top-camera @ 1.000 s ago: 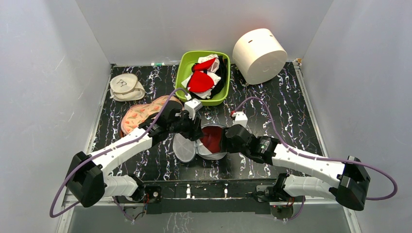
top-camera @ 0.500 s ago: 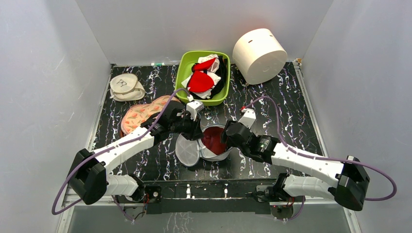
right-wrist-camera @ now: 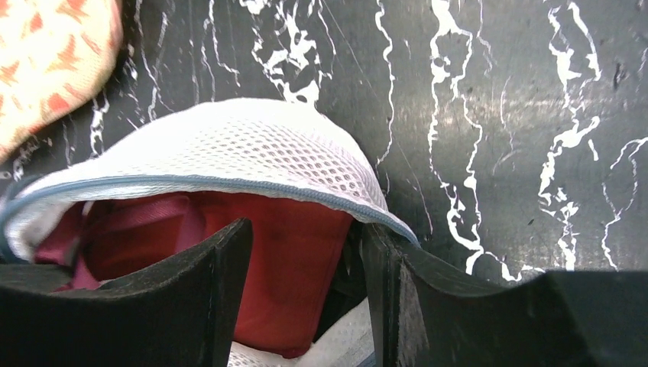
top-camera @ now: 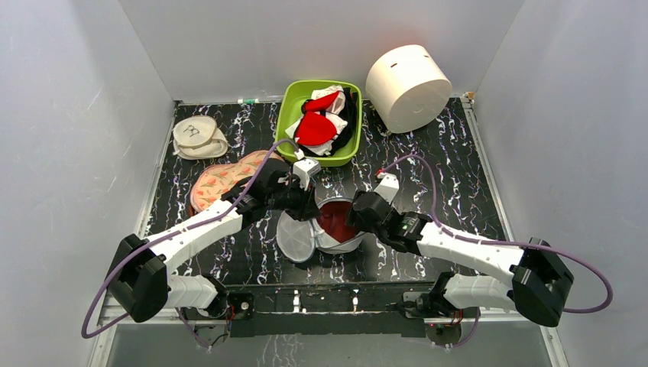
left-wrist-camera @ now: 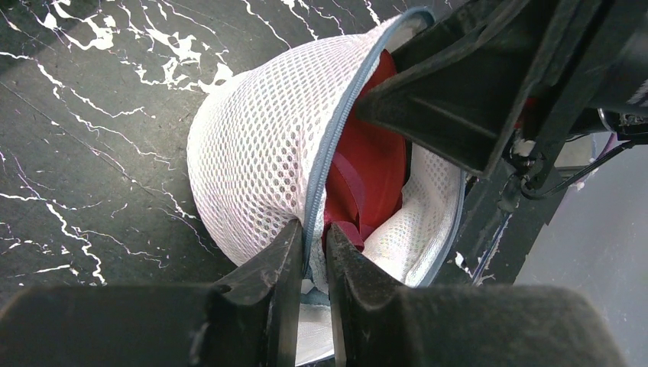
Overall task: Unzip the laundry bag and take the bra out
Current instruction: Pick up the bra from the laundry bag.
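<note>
The laundry bag lies unzipped at the middle of the counter, between the two arms, its round lid flopped open to the left. The left tool is drawn narrow, pinching the grey-blue zip rim at the bag's mouth. The maroon bra sits inside the bag, filling the opening. The right tool stands partly wide, its fingers set into the mouth on either side of the bra, a dark gap showing between cloth and one finger. A floral pouch lies beside the left arm.
</note>
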### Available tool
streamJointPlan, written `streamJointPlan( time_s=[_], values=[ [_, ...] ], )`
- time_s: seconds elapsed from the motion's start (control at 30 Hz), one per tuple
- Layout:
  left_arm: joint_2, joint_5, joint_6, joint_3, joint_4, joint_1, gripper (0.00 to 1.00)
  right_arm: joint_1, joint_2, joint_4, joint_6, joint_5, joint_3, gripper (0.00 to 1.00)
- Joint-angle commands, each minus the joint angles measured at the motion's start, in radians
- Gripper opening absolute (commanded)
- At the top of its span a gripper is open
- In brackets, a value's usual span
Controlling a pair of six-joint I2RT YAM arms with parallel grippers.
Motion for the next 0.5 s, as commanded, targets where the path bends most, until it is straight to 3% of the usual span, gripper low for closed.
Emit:
streamJointPlan(
  time_s=[0.0,0.23,0.4,0.47],
  values=[
    [-0.017,0.030,-0.006,0.025,0.010,-0.003,0.15,-0.005,0.019,0.116,0.023,-0.057,-0.032,0.52],
    [-0.020,0.031,-0.006,0.022,0.009,-0.005,0.13,-0.005,0.071,0.162,-0.033,-0.070,0.005,0.37],
    [-0.017,0.032,-0.006,0.023,0.009,-0.006,0.13,-0.004,0.066,0.168,-0.043,-0.050,0.018,0.35],
    [-0.014,0.031,-0.005,0.025,0.007,-0.005,0.12,-0.005,0.052,0.172,-0.046,-0.041,0.016,0.29]
  ],
)
